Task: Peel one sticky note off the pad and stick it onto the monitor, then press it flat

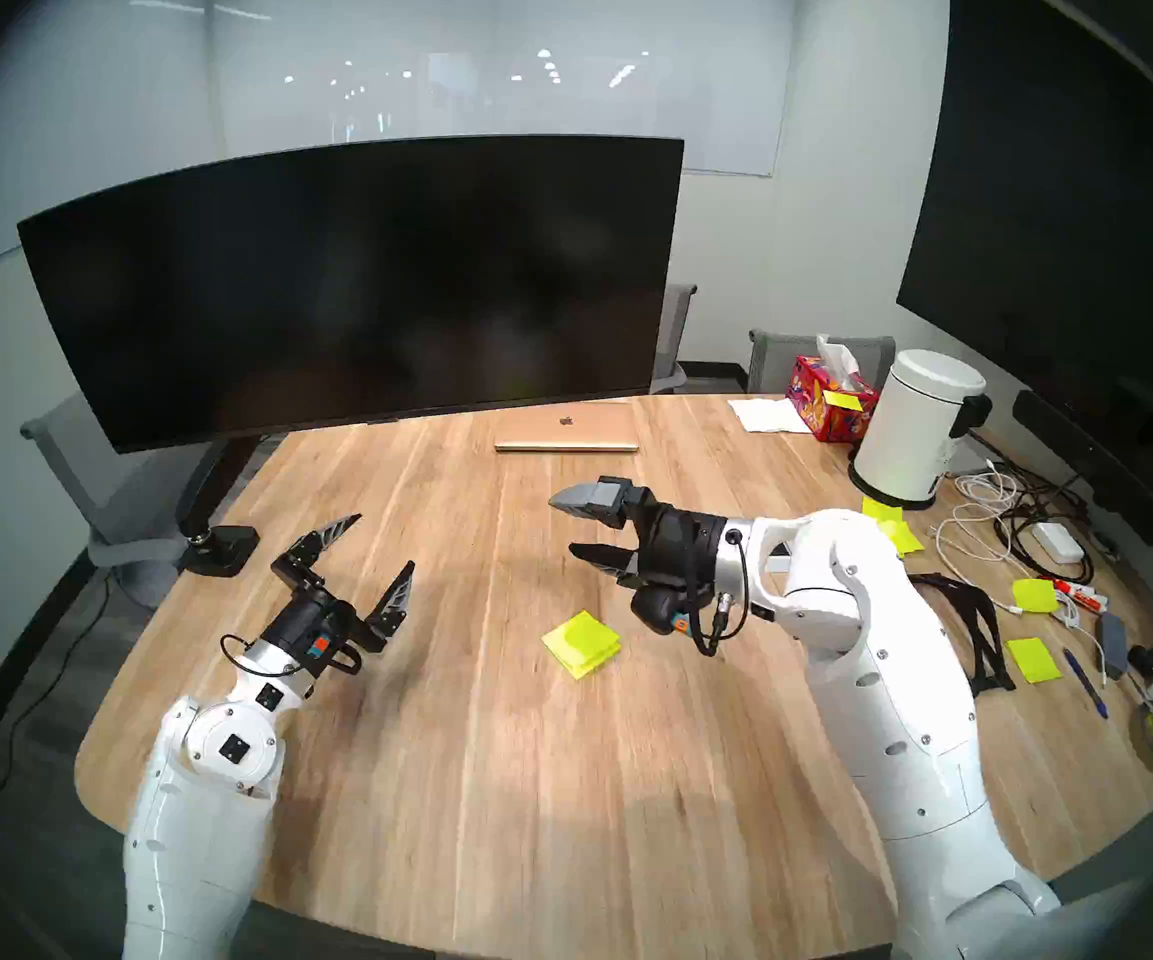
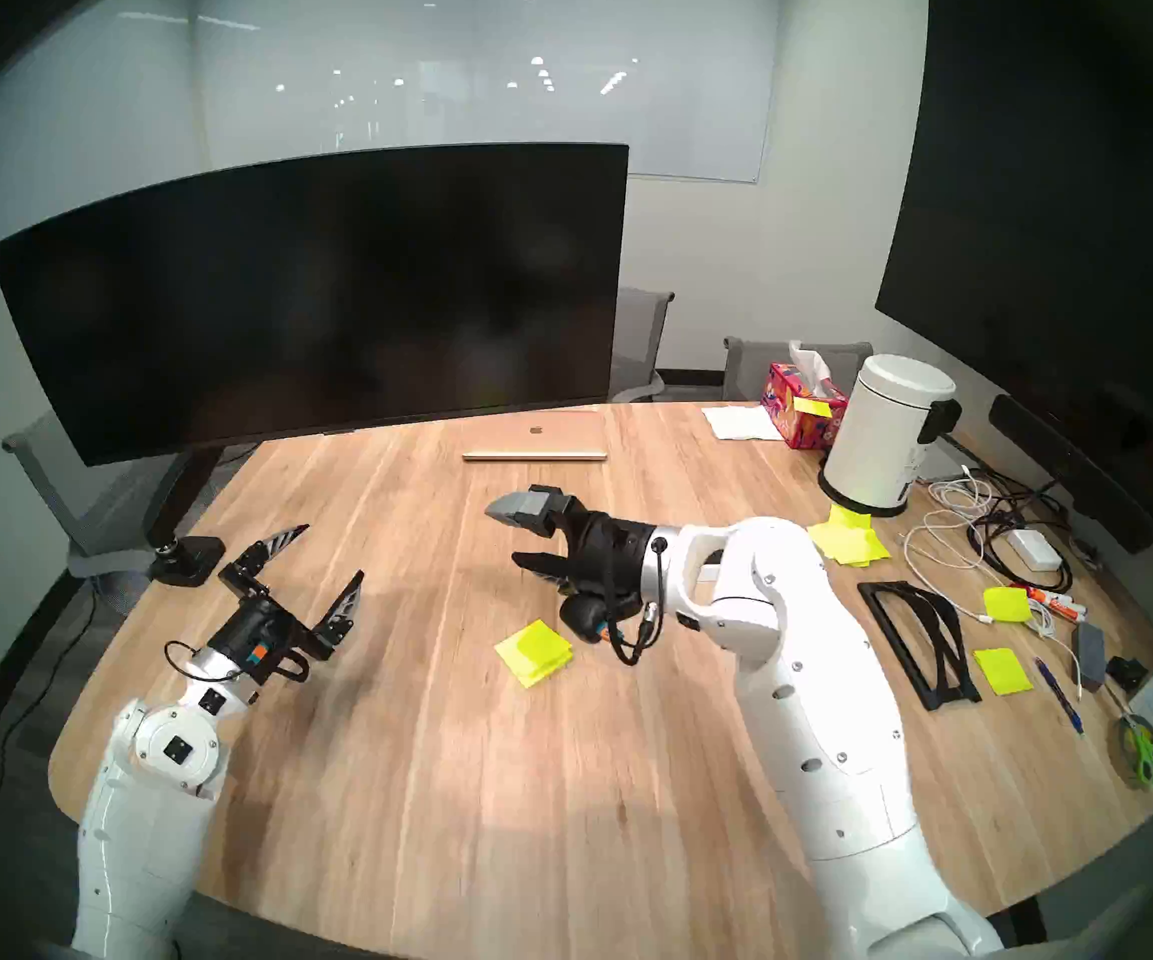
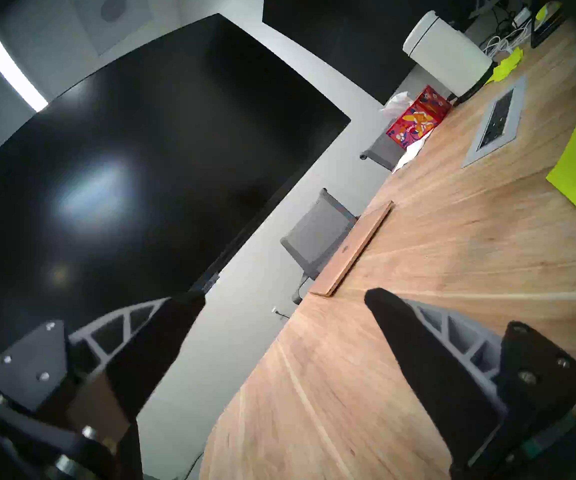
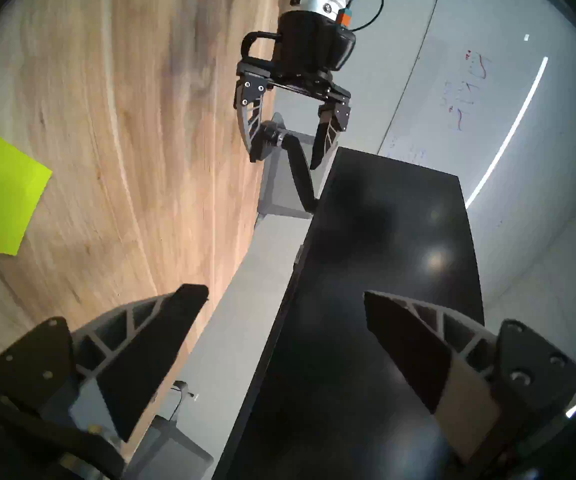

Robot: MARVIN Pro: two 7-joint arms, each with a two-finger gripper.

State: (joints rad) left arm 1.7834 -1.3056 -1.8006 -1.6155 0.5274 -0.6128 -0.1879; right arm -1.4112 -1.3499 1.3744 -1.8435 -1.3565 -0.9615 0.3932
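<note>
Both grippers empty; pad [image 2: 534,652] untouched.

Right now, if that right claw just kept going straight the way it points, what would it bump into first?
Probably the monitor: the right gripper, jaws open, points leftward above the table toward its screen. Depth is unclear.

Arms: glossy white shells with small dark screw holes; silver wrist collars. Left gripper [image 1: 379,546] and right gripper [image 1: 563,526]: black bodies, grey ribbed fingers; looped black cables, orange-teal tags.
</note>
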